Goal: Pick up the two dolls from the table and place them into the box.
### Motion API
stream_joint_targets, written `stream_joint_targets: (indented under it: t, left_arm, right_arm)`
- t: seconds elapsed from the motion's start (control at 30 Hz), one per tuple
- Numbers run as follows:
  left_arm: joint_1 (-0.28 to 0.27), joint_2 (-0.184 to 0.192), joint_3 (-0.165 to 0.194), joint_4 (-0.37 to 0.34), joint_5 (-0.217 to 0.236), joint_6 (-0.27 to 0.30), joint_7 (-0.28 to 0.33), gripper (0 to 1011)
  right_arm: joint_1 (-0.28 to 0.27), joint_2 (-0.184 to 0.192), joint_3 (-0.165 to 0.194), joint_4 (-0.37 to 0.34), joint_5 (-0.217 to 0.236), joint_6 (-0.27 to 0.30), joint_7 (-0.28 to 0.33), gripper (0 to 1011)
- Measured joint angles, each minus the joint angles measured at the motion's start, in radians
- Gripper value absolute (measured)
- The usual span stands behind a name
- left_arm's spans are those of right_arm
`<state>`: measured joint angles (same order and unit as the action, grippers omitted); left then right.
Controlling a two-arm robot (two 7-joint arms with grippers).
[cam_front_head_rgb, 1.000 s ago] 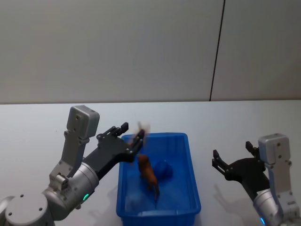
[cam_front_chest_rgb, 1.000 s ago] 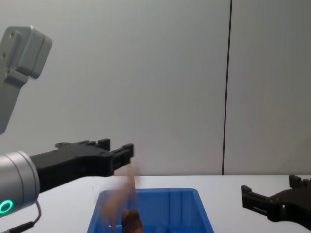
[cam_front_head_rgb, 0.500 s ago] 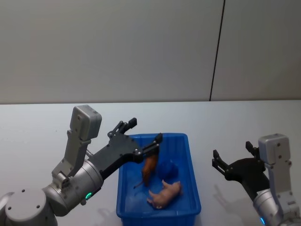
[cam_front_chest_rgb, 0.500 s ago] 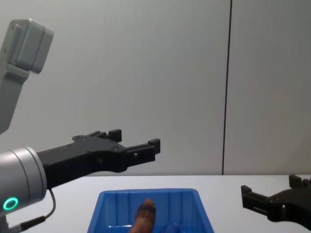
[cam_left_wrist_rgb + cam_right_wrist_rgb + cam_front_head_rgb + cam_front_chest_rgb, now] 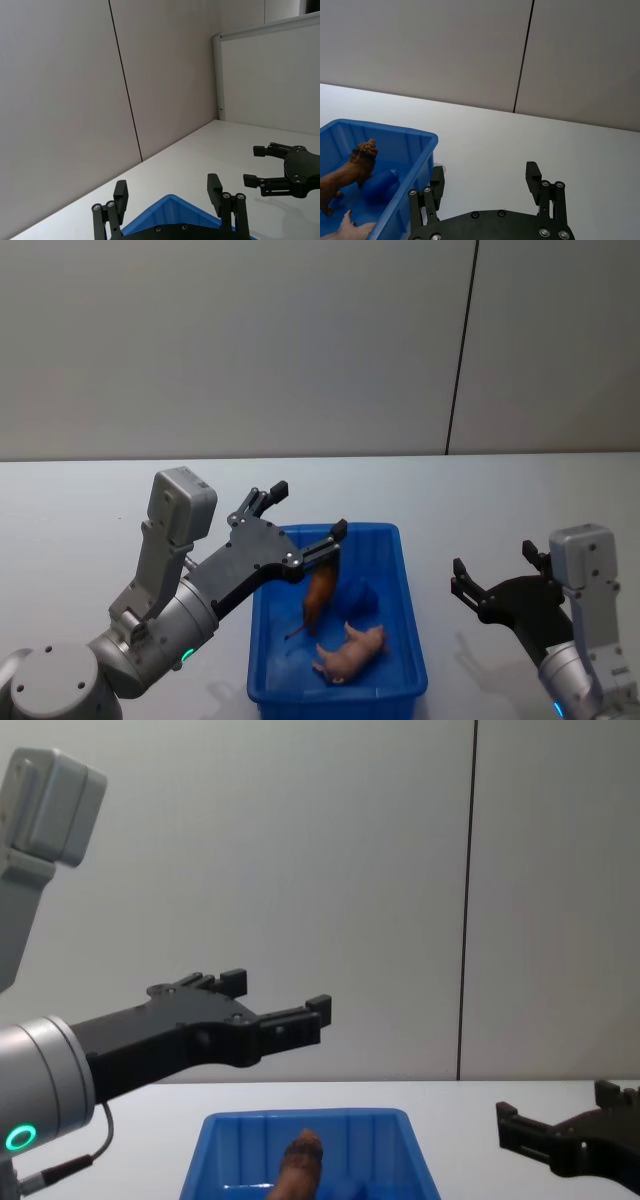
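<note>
Head view: both dolls lie inside the blue bin (image 5: 405, 645). The brown lion figure (image 5: 320, 596) stands tilted near the middle; the peach pig-like figure (image 5: 350, 650) lies on its side nearer the front wall. The left tool (image 5: 307, 515) hangs above the bin's back-left corner, fingers spread, holding nothing. Judgement: it is there because that is the drop position, so placement looks complete. The right tool (image 5: 492, 589) sits low over the white tabletop (image 5: 80, 500) to the right of the bin, spread and empty, apparently parked.

Chest view: from the side, the left tool (image 5: 277, 1000) is clearly well above the bin rim (image 5: 305, 1117), a height gap the head view flattens. The lion's tufted head (image 5: 302, 1150) pokes up inside. The right tool (image 5: 560, 1115) enters at the lower right.

Left wrist view: left fingers (image 5: 120, 192) spread over the bin's corner (image 5: 170, 200); the right tool (image 5: 280, 167) is seen farther off, open.

Right wrist view: gives the lion's full profile (image 5: 350, 167) against the bin's inner wall, plus one peach leg (image 5: 345, 226) at the bottom, which the chest view lacks.
</note>
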<state>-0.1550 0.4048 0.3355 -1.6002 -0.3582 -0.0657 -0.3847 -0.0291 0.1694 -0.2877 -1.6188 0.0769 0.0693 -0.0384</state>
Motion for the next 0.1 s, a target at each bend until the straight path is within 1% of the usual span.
stream_joint_targets:
  t: [0.1]
  left_arm:
    - [0.0,0.0,0.0,0.0,0.004,-0.006,0.001,1001]
  right_arm:
    - [0.0,0.0,0.0,0.0,0.0,0.0,0.0,1001]
